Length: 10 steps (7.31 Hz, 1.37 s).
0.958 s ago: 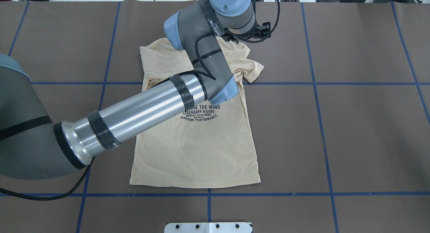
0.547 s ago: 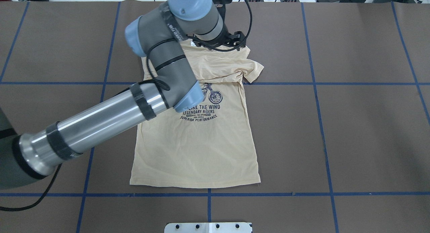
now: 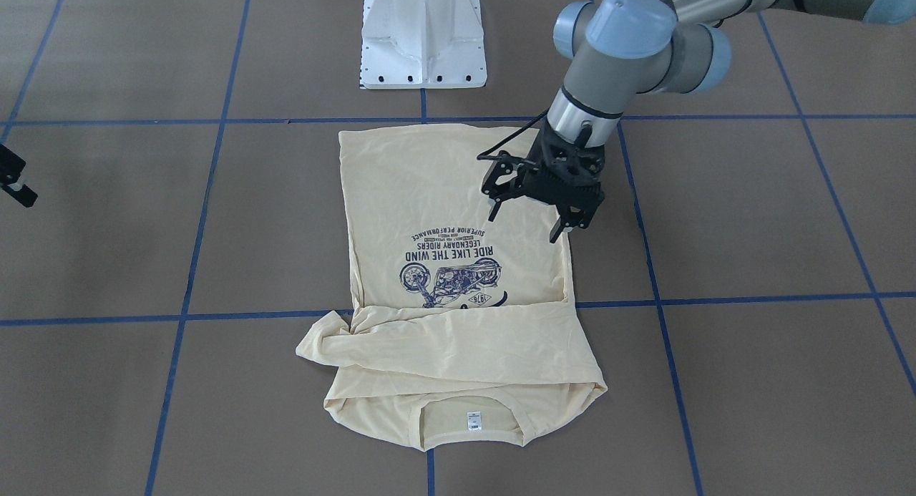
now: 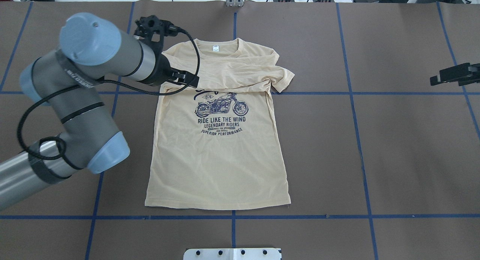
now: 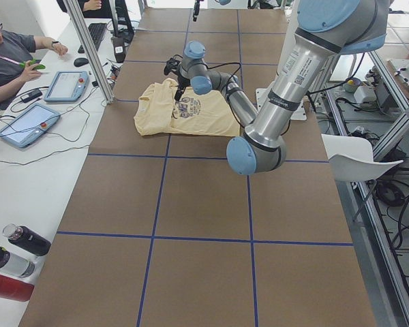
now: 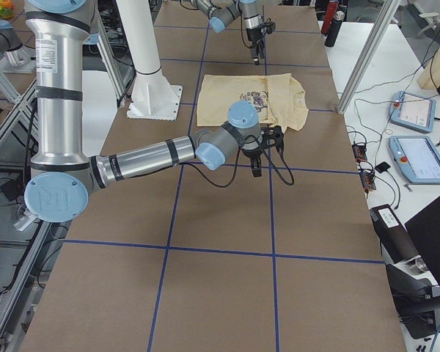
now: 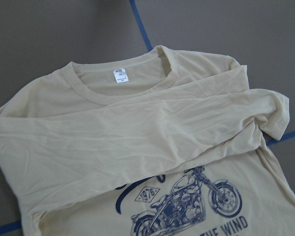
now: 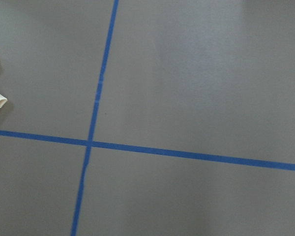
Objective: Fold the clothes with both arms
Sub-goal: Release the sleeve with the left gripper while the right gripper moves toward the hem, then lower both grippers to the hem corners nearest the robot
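Two black fingers of the left gripper (image 3: 526, 222) stand spread wide with nothing between them, hovering by the T-shirt's (image 4: 217, 162) edge on the robot's left. The shirt lies flat and print-up on the taped table (image 4: 393, 147), a sleeve (image 4: 240, 74) folded across its chest. The right gripper (image 4: 453, 75), well apart, is cut off by the frame, so how far it is open cannot be told.

The T-shirt (image 4: 217, 166) is pale cream-yellow, with a navy motorcycle print (image 4: 221, 105) and navy lettering, and a small white neck label (image 4: 216, 48). The table (image 4: 393, 147) is matt brown, gridded with blue tape lines (image 4: 352, 93). The left arm (image 4: 82, 117) is grey and silver with light blue joint caps (image 4: 88, 33); the left gripper (image 3: 524, 224) is black.
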{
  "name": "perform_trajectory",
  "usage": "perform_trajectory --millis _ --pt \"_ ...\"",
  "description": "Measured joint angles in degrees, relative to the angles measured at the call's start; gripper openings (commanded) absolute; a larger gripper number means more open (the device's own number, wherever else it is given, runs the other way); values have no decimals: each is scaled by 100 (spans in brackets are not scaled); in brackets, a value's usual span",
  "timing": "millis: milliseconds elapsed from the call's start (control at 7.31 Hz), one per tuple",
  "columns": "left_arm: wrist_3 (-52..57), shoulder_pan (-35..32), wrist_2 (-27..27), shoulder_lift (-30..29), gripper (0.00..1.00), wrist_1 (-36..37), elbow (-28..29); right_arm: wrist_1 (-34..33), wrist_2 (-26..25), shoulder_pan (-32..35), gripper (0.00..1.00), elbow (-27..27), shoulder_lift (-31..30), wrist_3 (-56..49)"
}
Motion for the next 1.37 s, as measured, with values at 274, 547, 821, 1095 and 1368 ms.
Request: perform_trajectory --millis 274,547,821,1095,1368 --pt "33 41 17 966 100 -57 -752 225 -1169 -1316 100 540 -68 1463" --pt "4 204 73 1819 100 -636 -996 -201 -2511 -2851 100 1296 -81 2681" --pt "-339 716 414 2668 100 -1680 -1029 -1349 -3877 -4322 100 2128 -57 3610" --pt "-1411 1665 1097 2847 94 -1948 -1024 -1694 -4634 -5125 100 2338 -50 4097" --pt "-2076 2261 1485 2831 70 -1945 -1000 -1735 -4805 -5278 100 2360 -41 4197"
